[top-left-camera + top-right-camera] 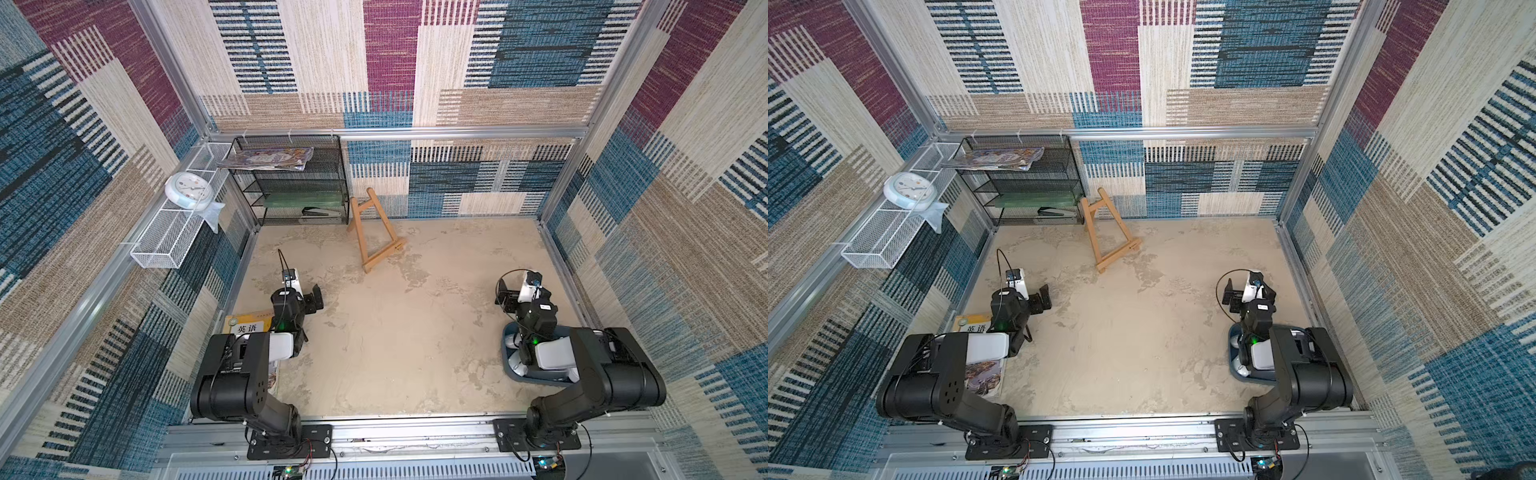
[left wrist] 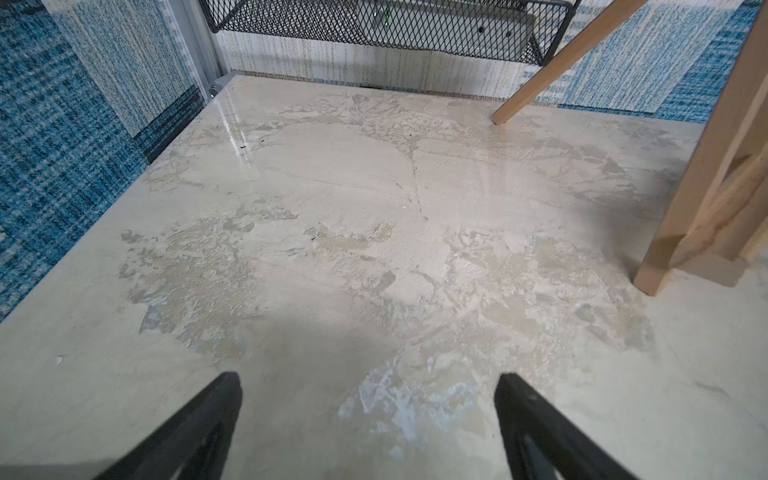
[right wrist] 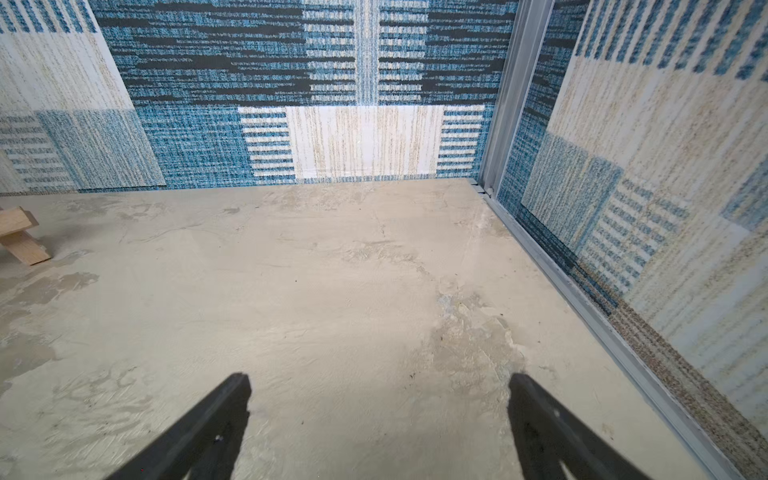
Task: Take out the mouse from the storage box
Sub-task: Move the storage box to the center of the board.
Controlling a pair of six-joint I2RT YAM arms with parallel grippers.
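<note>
Your left gripper and right gripper both gape empty; the storage box sits near right, its pale contents perhaps the mouse.

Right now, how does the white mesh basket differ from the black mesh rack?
The white mesh basket is one long, low trough on the side wall; the black mesh rack is taller, with several tiers, against the back wall. The basket carries a clock; the rack carries magazines on top. Both are open mesh.
</note>
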